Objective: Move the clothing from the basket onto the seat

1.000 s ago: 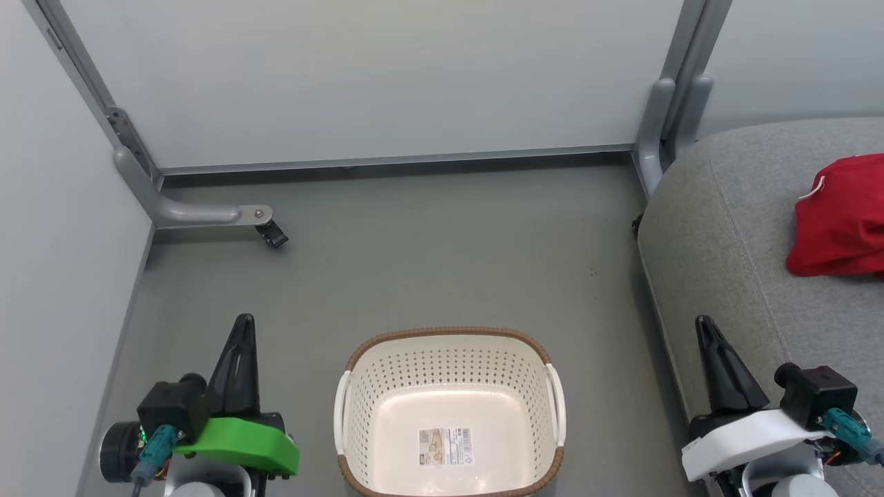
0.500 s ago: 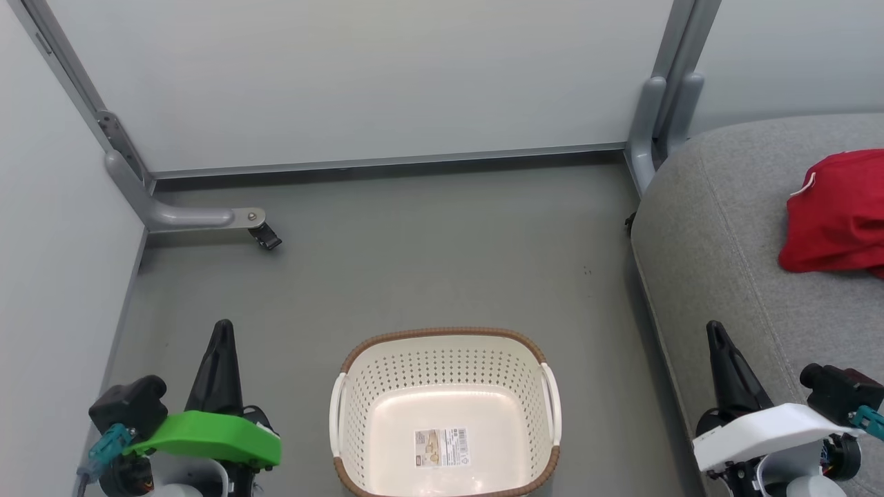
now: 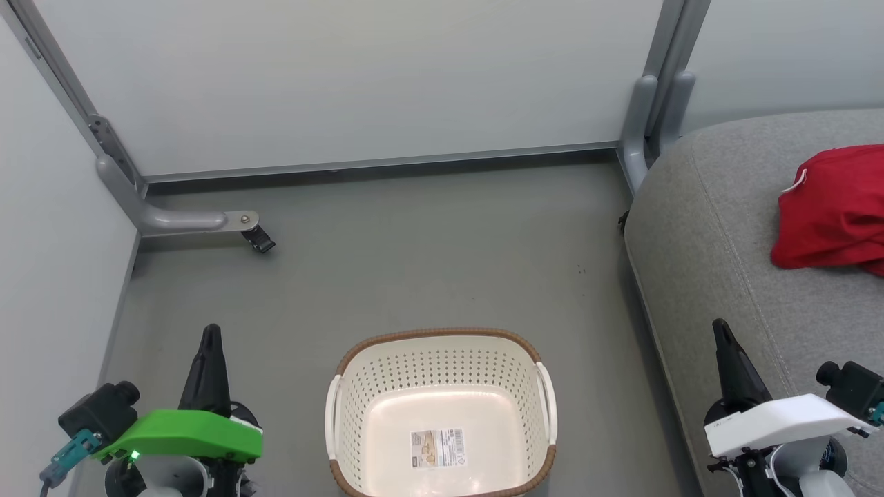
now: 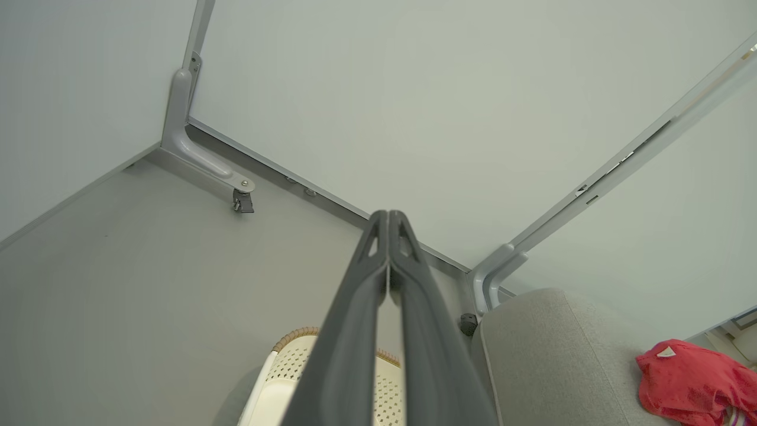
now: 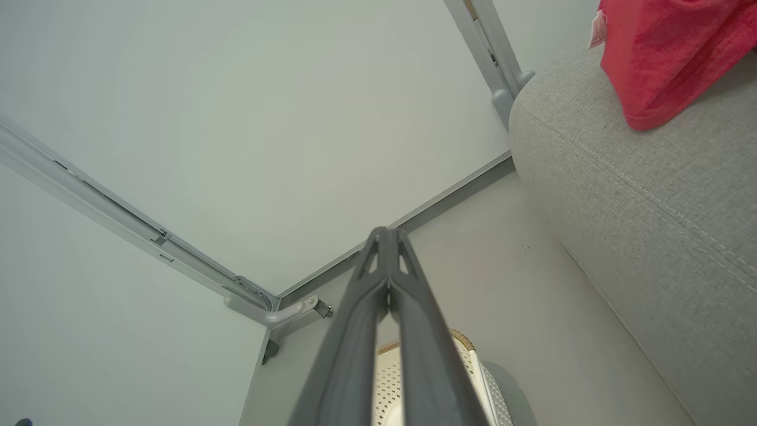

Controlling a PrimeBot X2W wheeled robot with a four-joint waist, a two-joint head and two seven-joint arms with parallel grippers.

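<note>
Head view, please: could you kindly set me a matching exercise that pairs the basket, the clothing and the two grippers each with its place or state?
1. basket
2. clothing
3. left gripper
4. right gripper

A. lying on the grey seat
B. shut, by a green cover
C. empty but for a paper label
D. shut, by a white cover

Pairs: 1-C, 2-A, 3-B, 4-D

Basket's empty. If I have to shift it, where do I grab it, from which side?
On the basket, probably the right handle, from straight above: its white loop stands proud of the perforated wall, and the basket sits upright, top open.
</note>
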